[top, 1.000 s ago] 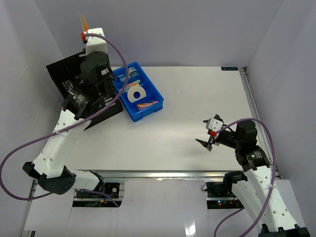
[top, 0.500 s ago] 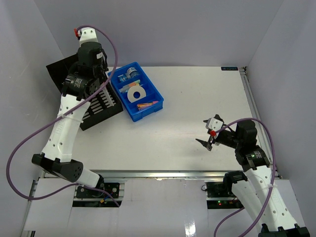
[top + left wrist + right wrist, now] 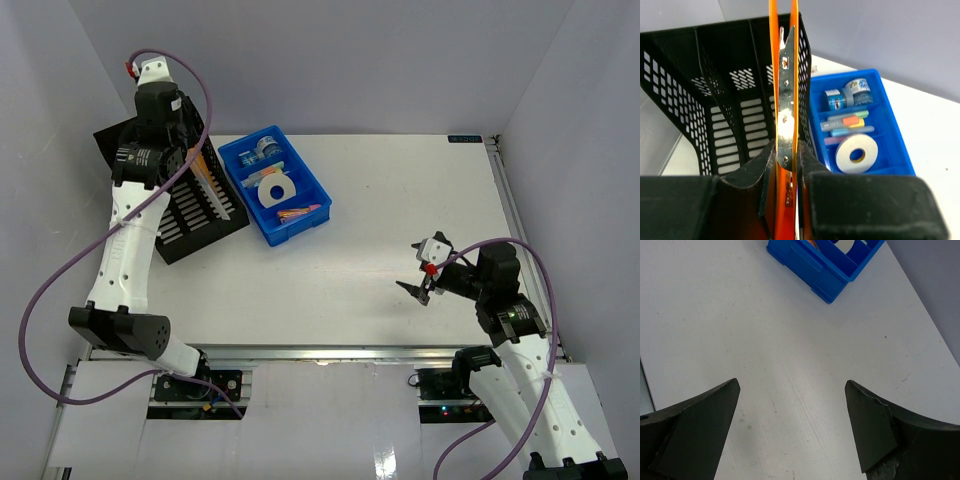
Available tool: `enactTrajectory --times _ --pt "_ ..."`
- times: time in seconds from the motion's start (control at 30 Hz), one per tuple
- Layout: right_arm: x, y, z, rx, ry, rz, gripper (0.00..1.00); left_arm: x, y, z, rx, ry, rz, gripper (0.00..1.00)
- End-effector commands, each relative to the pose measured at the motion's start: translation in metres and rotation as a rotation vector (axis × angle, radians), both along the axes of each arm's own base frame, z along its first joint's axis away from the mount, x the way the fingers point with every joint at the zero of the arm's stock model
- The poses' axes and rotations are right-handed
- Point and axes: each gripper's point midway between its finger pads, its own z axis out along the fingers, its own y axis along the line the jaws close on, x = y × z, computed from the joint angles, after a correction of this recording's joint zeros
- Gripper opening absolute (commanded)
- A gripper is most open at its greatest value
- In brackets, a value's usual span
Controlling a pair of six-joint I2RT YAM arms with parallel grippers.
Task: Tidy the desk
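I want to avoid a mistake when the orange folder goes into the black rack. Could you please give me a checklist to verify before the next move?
1. Left claw is shut on the orange folder: ok.
2. Folder stands upright, edge-on, over the black file rack: ok.
3. Folder is lined up with one slot of the rack: cannot tell.
4. Rack compartments in the left wrist view hold nothing: ok.
5. Right claw is open, holds nothing, and hangs over the bare desk, apart from the rack: ok.
6. Blue tray sits beside the rack, not under the folder: ok.
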Motion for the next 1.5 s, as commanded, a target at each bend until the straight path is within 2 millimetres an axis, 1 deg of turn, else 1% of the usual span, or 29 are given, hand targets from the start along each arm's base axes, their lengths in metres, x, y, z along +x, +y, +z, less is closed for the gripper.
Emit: enactTrajectory --times 0.0,0.17,0.37,0.57,0.63,0.7,0.9,0.93,0.97,1.0,1.03,1.07,1.1,1.13,1.23,1.3,1.33,1.4,1.43,1.47 --pt "0.003 0.001 0.003 0.01 -0.021 0.001 0.92 0.016 -0.002 0.015 -0.057 -0.058 -0.028 0.0" --pt "0.003 0.001 0.002 0.01 -0.016 0.004 0.92 0.03 -0.001 0.015 -0.067 -0.058 -0.033 0.0" --pt "0.003 0.002 0.0 0.009 -0.007 0.007 0.93 0.041 -0.001 0.021 -0.054 -0.073 -0.037 0.0" --pt "0.003 0.002 -0.001 0.01 -0.002 0.011 0.92 0.041 0.004 0.018 -0.003 -0.076 -0.032 0.0" --pt "0.003 0.003 -0.001 0.01 -0.001 0.013 0.93 0.039 0.004 0.011 0.002 -0.063 -0.036 0.0" --pt "0.003 0.003 -0.001 0.01 0.001 0.013 0.92 0.036 0.003 0.008 -0.002 -0.06 -0.047 0.0" --pt "0.004 0.002 -0.003 0.009 0.003 0.011 0.92 0.03 -0.004 -0.02 -0.026 -0.011 -0.081 0.0" --pt "0.004 0.002 -0.003 0.009 0.004 0.01 0.92 0.029 -0.005 -0.023 -0.031 -0.005 -0.085 0.04" --pt "0.004 0.002 -0.003 0.009 0.004 0.01 0.92 0.027 -0.006 -0.026 -0.036 0.0 -0.086 0.17" --pt "0.004 0.002 -0.002 0.009 0.003 0.009 0.93 0.026 -0.006 -0.028 -0.041 0.001 -0.086 0.29" --pt "0.004 0.001 -0.003 0.009 0.004 0.008 0.92 0.025 -0.006 -0.029 -0.043 0.002 -0.086 0.44" --pt "0.004 0.001 -0.003 0.009 0.004 0.006 0.92 0.024 -0.007 -0.03 -0.046 0.004 -0.088 0.55" --pt "0.005 0.0 -0.003 0.009 0.003 0.004 0.92 0.023 -0.008 -0.031 -0.051 0.006 -0.091 0.62" --pt "0.005 0.0 -0.003 0.009 0.003 0.002 0.93 0.022 -0.008 -0.031 -0.056 0.006 -0.095 0.68" --pt "0.006 -0.002 -0.003 0.009 0.002 -0.007 0.93 0.017 -0.011 -0.026 -0.073 -0.007 -0.107 0.76" --pt "0.007 -0.004 -0.003 0.009 0.001 -0.016 0.93 0.013 -0.013 -0.016 -0.083 -0.031 -0.117 0.81" --pt "0.008 -0.005 -0.003 0.009 0.0 -0.023 0.93 0.01 -0.015 -0.007 -0.091 -0.054 -0.133 0.89" --pt "0.01 -0.008 -0.004 0.009 0.005 -0.039 0.94 -0.001 -0.017 0.02 -0.104 -0.123 -0.152 0.98" --pt "0.011 -0.01 -0.004 0.011 0.008 -0.05 0.94 -0.009 -0.019 0.037 -0.109 -0.168 -0.167 0.98" --pt "0.012 -0.011 -0.003 0.015 0.012 -0.057 0.96 -0.012 -0.022 0.047 -0.116 -0.196 -0.186 0.98"
